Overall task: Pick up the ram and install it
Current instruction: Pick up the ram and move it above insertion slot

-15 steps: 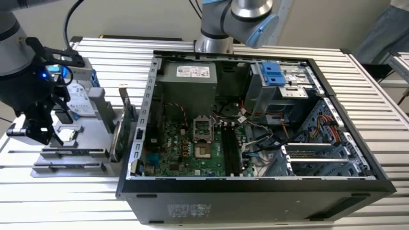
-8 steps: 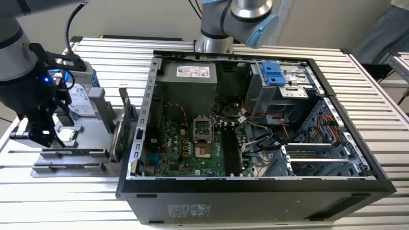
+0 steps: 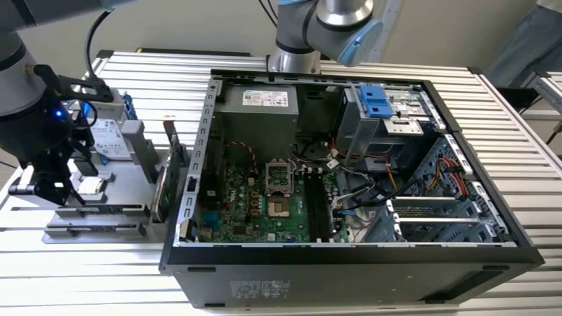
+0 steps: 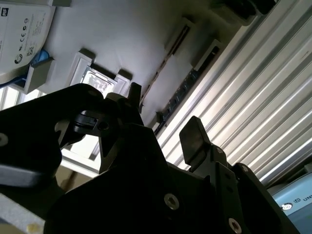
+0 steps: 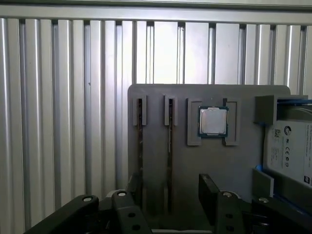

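Pincer (image 5: 170, 192) wide open, empty, hanging over grey tray (image 5: 234, 165). Ram (image 5: 169, 146) stands on edge in tray slot, straight ahead between fingers (image 5: 208, 192), long axis square to closing line. Twin stick (image 5: 140, 146) in next tray slot, beside one finger.

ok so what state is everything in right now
gripper: open, empty, over the tray
ram sticks: two, on edge in tray slots, not picked up
processor: flat in its tray recess
hard drive: upright on the tray
computer case: side open, board exposed
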You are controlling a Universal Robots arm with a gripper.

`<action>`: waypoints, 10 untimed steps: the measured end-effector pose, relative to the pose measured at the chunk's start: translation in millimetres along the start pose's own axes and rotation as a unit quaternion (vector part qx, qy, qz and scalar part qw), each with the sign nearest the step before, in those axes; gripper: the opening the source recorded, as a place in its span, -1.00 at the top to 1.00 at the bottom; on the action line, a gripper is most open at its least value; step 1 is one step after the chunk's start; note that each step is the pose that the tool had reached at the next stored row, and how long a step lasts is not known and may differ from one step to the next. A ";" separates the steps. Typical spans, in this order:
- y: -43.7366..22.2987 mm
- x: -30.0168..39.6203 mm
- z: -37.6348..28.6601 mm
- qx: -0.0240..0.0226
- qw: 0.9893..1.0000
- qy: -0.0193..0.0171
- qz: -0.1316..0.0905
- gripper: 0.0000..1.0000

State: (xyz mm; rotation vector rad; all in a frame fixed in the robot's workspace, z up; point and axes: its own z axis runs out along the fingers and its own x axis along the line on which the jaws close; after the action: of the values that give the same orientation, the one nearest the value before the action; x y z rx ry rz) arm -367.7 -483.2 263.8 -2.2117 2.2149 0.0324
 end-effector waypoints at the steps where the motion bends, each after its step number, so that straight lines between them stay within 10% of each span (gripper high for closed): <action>1: 0.4 0.4 0.6 0.000 1.000 0.000 0.000 -1.00; 10: 0.7 3.5 8.3 0.000 1.000 0.000 0.000 -1.00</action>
State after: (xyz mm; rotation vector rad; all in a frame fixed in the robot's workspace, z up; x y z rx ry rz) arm -368.5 -486.5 255.4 -2.2119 2.2148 0.0325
